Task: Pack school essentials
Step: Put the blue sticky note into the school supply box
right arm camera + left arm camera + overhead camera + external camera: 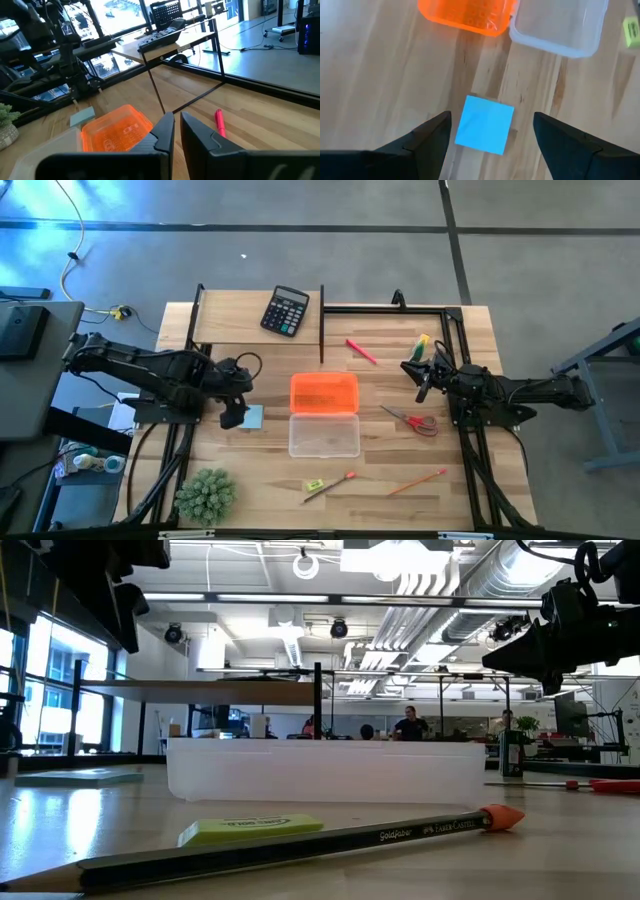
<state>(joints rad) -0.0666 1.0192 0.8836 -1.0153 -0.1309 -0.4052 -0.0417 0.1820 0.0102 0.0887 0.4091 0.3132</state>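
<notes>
A pale blue note pad (485,125) lies flat on the table at the left (253,417). My left gripper (492,117) hangs open above it, pointing steeply down, a finger on either side and clear of it. An orange box half (323,392) and a clear box half (323,435) lie open at the centre. A pink pen (361,351), a crayon box (421,344), red-handled scissors (412,421), two pencils (328,486) (415,481) and a green eraser (313,484) lie scattered on the table. My right gripper (177,122) waits shut at the right, level and well above the table.
A black calculator (285,311) sits on a raised shelf at the back. A spiky green plant (205,495) stands at the near left corner. A thin black frame (322,325) rises behind the orange box half. Bare wood lies between the box and the near pencils.
</notes>
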